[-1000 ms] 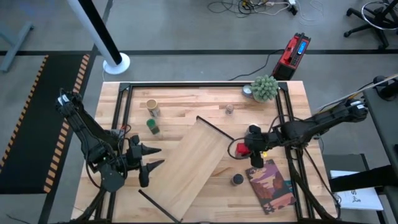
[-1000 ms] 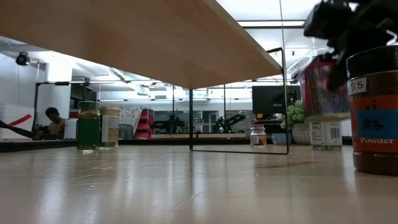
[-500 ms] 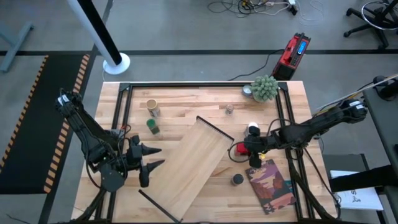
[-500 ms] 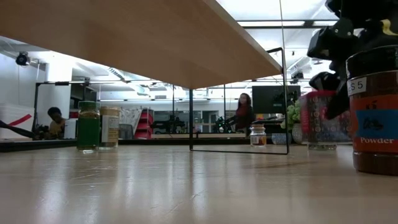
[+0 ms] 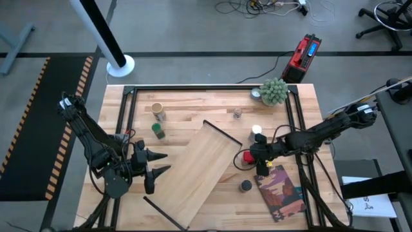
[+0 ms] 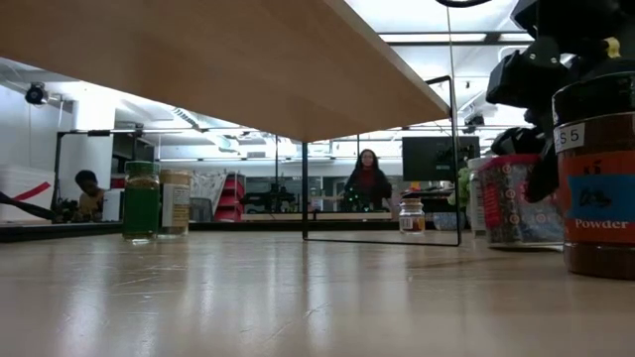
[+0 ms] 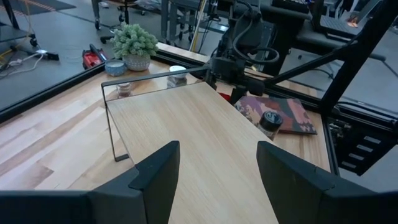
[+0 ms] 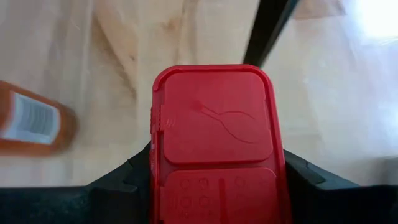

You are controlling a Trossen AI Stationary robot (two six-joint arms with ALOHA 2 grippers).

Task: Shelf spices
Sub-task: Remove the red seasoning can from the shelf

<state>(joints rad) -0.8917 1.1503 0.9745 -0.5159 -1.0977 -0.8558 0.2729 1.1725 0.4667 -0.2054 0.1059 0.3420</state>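
The red squarish spice jar (image 5: 246, 156) stands on the table by the shelf's far right corner. My right gripper (image 5: 252, 157) reaches it from the right, and its fingers flank the red lid (image 8: 214, 124). The shelf (image 5: 203, 171) is a pale board lying diagonally on black rails. The white-topped jar (image 5: 257, 131), clear glass jar (image 5: 237, 113), black-topped jar (image 5: 246, 186), tan-topped jar (image 5: 156, 109) and green-topped jar (image 5: 157, 131) stand on the table. My left gripper (image 5: 162, 163) waits open at the shelf's left side. My right gripper holds the red jar by the two opposite sides of its lid (image 8: 158, 168), pinched between the fingers (image 8: 134, 177). The fingers come slanting down from the table's right side. The jar (image 6: 508, 198) stands upright with its base on the table.
A fuzzy green potted plant (image 5: 275, 90) sits at the far right corner. A reddish-brown book (image 5: 280, 192) lies near my right gripper, beside the black-topped jar (image 6: 598, 178). Black frame rails (image 5: 293, 122) run along the table's edges. People show in the room beyond.
My right gripper has moved straight down with the red jar. The white-topped jar now shows uncovered behind it. My left arm has kept still.
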